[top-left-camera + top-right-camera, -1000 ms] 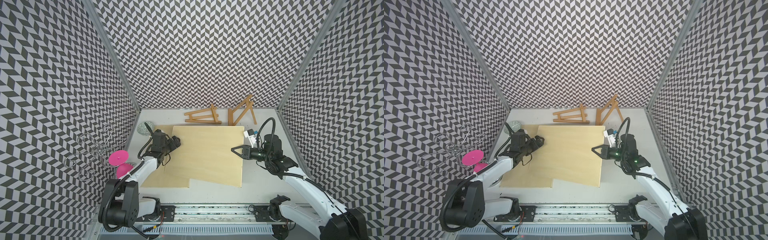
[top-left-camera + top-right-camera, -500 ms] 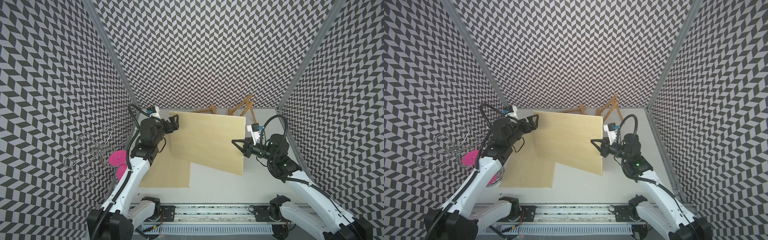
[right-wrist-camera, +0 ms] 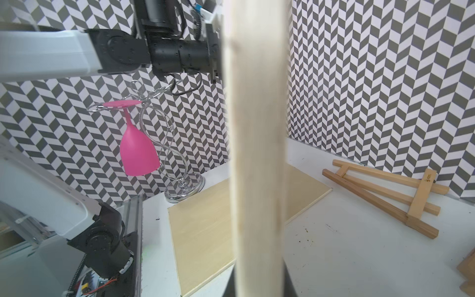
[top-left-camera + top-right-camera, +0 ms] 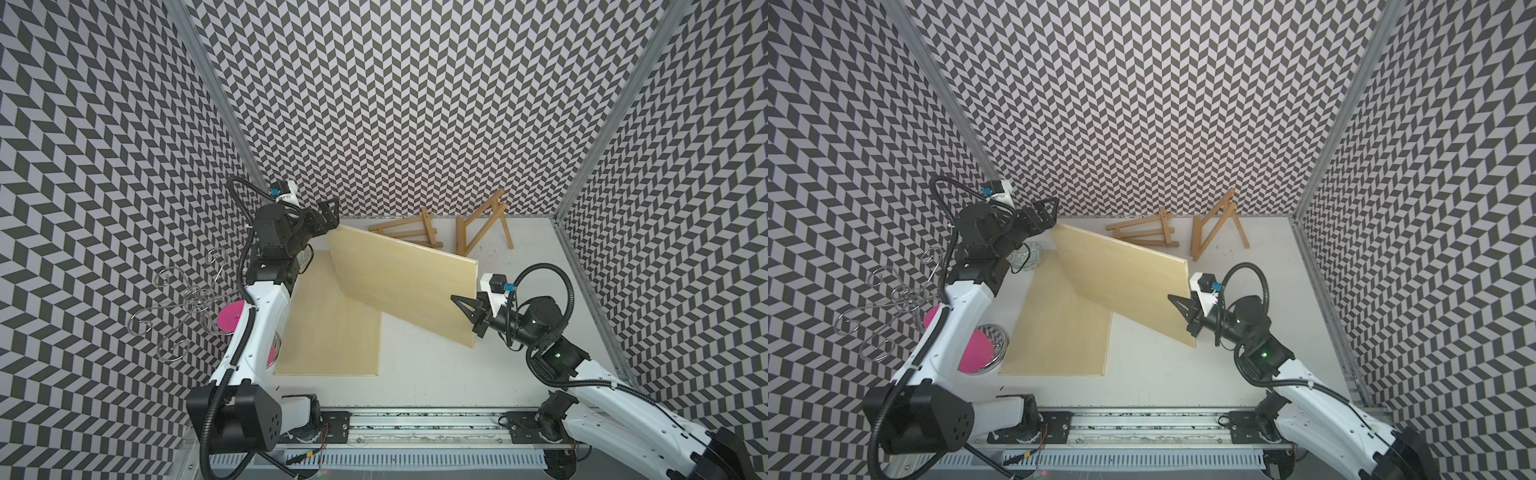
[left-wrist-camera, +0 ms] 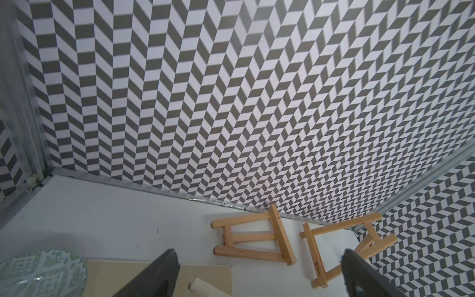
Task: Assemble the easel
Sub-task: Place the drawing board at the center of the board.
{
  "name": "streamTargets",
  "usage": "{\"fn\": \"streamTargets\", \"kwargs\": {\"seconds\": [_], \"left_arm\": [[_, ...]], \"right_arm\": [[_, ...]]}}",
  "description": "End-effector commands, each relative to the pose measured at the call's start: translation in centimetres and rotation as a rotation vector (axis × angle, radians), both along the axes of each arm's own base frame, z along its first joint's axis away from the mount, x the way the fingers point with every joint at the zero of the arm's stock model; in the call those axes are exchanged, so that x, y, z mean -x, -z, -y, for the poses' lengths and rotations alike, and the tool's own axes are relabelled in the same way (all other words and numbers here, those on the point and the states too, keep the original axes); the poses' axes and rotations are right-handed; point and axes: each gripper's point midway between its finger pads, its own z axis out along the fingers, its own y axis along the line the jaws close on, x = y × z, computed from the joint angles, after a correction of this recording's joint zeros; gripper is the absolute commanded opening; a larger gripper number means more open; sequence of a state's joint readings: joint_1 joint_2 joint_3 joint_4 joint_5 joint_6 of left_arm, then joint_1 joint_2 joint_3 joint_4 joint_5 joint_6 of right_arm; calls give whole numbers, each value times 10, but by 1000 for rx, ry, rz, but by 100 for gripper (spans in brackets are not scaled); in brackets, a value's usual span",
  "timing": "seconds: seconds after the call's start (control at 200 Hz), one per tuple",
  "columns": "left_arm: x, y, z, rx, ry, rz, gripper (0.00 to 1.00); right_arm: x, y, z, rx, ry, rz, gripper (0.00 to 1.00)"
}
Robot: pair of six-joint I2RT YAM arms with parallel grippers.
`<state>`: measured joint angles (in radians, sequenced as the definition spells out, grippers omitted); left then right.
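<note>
Left gripper (image 5: 259, 253) open, dark fingers (image 5: 164, 272) spread wide; beyond them white table (image 5: 115, 213) running to chevron wall (image 5: 231, 102); flat easel frame (image 5: 281, 236) lying near wall; second easel frame (image 5: 314, 257) just beside it, narrow gap between; patterned glass dish (image 5: 42, 272) beside pale board (image 5: 115, 272).

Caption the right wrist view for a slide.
Edge-on pale plywood board fills the centre; pink plastic goblet hangs inverted from chrome wire rack; folded wooden easel lies beyond.

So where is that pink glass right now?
In the right wrist view the pink glass hangs upside down from the wire rack at the table's left edge, beside the flat wooden board.
</note>
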<state>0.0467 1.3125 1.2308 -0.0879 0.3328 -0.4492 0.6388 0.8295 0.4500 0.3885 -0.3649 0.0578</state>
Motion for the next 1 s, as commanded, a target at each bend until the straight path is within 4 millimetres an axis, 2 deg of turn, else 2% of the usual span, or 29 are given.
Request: {"fn": "streamTargets", "kwargs": {"seconds": [0.0, 0.14, 0.285, 0.471, 0.571, 0.696, 0.871, 0.996], "left_arm": [[-4, 14, -12, 49, 31, -35, 100], [-12, 27, -28, 116, 76, -44, 100], [-20, 37, -32, 113, 95, -41, 100], [-28, 51, -18, 191, 189, -34, 100], [-25, 49, -5, 202, 249, 0, 98], [-24, 50, 2, 165, 246, -10, 97], [-23, 51, 4, 157, 233, -19, 97], [-23, 49, 0, 145, 203, -25, 97]], "right_arm": [[-5, -34, 8, -44, 78, 195, 0], [-2, -16, -3, -21, 17, 147, 0], [-1, 8, -8, 10, -17, 94, 0], [3, 21, -11, 7, -44, 63, 3], [5, 29, -12, 5, -61, 45, 4], [9, 29, -11, -1, -68, 41, 7], [10, 20, -5, -38, -43, 38, 12], [16, 13, -8, -49, -83, 42, 17]]}}
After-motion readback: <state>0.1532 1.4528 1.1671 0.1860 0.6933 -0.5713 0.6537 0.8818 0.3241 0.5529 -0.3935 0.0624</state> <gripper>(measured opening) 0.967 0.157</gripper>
